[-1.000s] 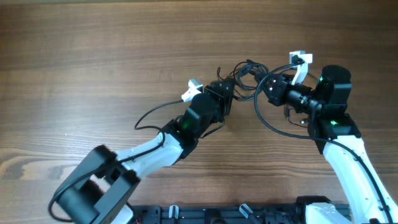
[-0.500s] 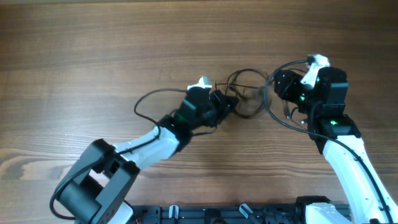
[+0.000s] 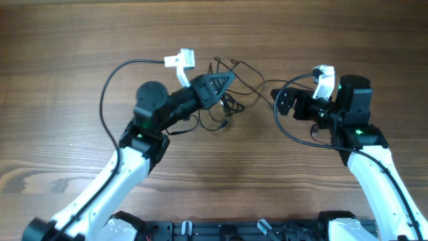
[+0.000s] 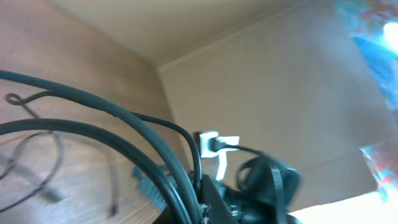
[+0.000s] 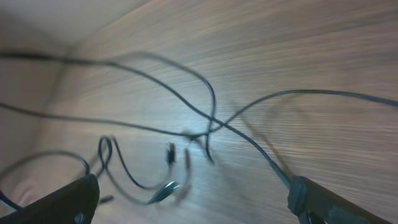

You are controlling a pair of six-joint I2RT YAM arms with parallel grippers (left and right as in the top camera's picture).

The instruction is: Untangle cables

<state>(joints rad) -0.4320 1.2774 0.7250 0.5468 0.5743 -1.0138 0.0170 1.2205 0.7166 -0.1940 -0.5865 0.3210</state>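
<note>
between the claws: cables hanging in a loose tangle

left claw (image 3: 226, 79) is sitting pinched shut. strands look to be running straight into its jaws in the left wrist view, so i'm reading it as holding the cables (image 5: 210, 127). rest of the bunch is drooping under and just ahead of its tip onto the table (image 3: 67, 53), with one strand trailing toward the right claw (image 3: 282, 104). right claw is standing wide, nothing between its fingers (image 5: 74, 199); crossed strands are lying just ahead of them.

my read: step in hand is regrasping on the right. doing it well means:
- aiming at one strand beside the crossing, not the crossing itself
- closing on that single cord only
- pulling slowly away from the left claw while it is anchoring

grabbing two strands risks tightening the knot.
</note>
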